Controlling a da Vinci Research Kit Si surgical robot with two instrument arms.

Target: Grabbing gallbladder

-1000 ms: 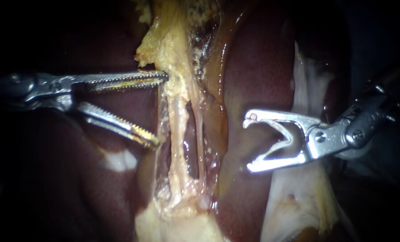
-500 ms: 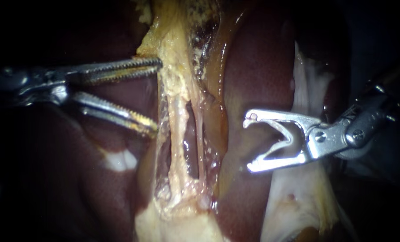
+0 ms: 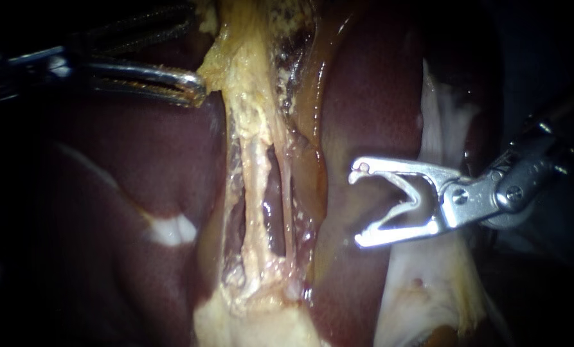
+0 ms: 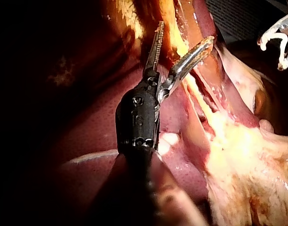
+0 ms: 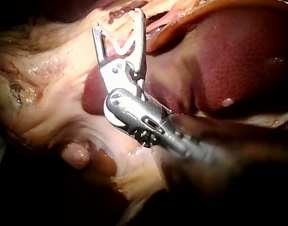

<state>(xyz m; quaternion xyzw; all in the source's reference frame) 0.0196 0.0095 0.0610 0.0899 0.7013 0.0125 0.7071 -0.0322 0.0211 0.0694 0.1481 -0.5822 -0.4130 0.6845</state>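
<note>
As L instrument jaws gape around gallbladder edge, R instrument jaws hang open over liver.

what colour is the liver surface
The liver is dark maroon-red with fine speckling, clearest in the right wrist view.

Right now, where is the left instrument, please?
Endoscope view, upper left: the left instrument sits just left of the yellowish tissue band, over the liver.
</note>
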